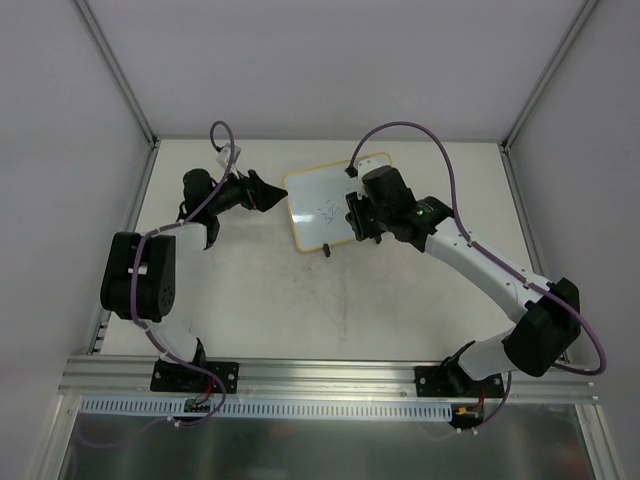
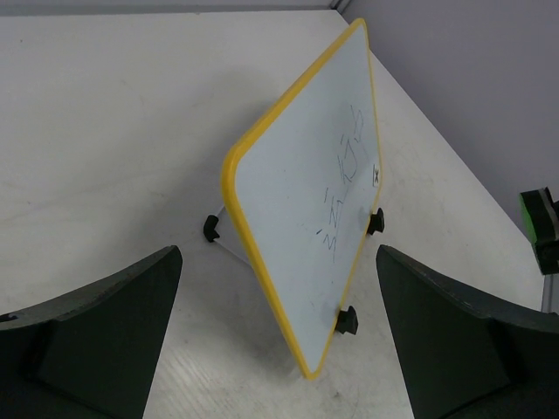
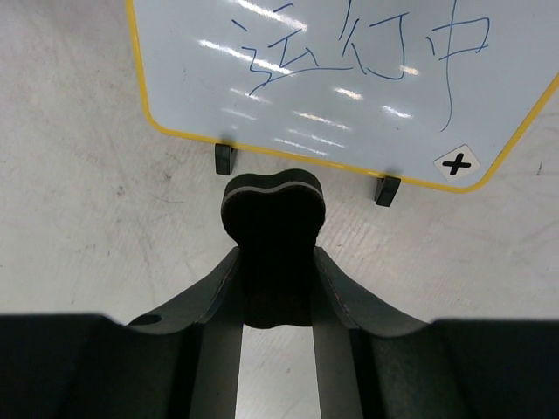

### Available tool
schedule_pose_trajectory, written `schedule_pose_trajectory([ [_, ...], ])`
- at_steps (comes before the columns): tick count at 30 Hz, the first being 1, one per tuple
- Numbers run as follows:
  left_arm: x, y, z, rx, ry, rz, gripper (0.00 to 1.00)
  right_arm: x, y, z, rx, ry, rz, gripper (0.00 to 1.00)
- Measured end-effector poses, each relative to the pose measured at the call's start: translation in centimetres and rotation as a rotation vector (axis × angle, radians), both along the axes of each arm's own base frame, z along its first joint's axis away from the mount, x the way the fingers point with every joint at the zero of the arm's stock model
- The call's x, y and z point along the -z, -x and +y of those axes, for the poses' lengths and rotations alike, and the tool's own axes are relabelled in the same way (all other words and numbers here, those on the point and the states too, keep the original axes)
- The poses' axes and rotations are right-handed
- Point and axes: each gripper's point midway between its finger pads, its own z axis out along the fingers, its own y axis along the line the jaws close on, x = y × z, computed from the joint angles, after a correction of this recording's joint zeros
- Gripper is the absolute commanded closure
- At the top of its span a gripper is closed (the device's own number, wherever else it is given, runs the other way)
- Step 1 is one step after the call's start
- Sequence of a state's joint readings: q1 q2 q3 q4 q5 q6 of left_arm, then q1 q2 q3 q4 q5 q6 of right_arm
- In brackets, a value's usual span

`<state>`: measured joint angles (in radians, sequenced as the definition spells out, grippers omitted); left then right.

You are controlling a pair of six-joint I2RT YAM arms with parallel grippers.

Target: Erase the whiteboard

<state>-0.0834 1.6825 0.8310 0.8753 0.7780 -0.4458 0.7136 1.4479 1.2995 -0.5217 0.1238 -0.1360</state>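
Note:
The whiteboard (image 1: 322, 207) stands tilted on black clip feet (image 3: 224, 159) at the back middle of the table, with blue writing on its face. Its yellow rim and a black plus mark (image 3: 457, 163) show in the right wrist view. My left gripper (image 2: 279, 253) is open at the board's left side, and the near corner of the whiteboard (image 2: 306, 201) lies between its fingers without touching them. My right gripper (image 3: 276, 255) is shut on a black bone-shaped eraser (image 3: 272, 214), just short of the lower rim of the whiteboard (image 3: 349, 52). In the top view my right gripper (image 1: 358, 222) covers the board's right part.
White enclosure walls with aluminium posts (image 1: 120, 70) ring the table on the left, back and right. A green and black part of the right arm (image 2: 541, 223) shows past the board. An aluminium rail (image 1: 330, 372) runs along the near edge by the arm bases.

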Motion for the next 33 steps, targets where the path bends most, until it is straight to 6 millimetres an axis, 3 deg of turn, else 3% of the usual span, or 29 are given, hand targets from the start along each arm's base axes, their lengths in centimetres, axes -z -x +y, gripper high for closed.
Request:
schedule_pose_trajectory([
  [11, 2.5, -2.6, -0.9, 0.061, 0.008, 0.031, 0.08, -1.4, -1.6, 0.5, 0.007, -0.02, -0.081, 0.86],
  [14, 2.7, -3.0, -1.3, 0.096, 0.02, 0.037, 0.13, -1.6, -2.0, 0.7, 0.01, -0.026, -0.098, 0.87],
  [19, 2.8, -4.0, -2.2, 0.167, 0.06, 0.031, 0.14, -0.3, -2.6, 1.2, 0.012, -0.012, -0.084, 0.88],
  [28, 3.6, -3.6, -3.1, 0.271, 0.114, 0.052, 0.19, 1.1, -3.1, 1.5, 0.017, 0.011, -0.066, 0.89],
  [30, 3.6, -3.4, -3.2, 0.285, 0.121, 0.054, 0.3, 1.1, -3.4, 1.7, 0.017, 0.006, -0.072, 0.89],
  [33, 3.7, -3.6, -3.3, 0.294, 0.125, 0.05, 0.37, 1.1, -3.7, 2.0, 0.017, -0.003, -0.083, 0.89],
])
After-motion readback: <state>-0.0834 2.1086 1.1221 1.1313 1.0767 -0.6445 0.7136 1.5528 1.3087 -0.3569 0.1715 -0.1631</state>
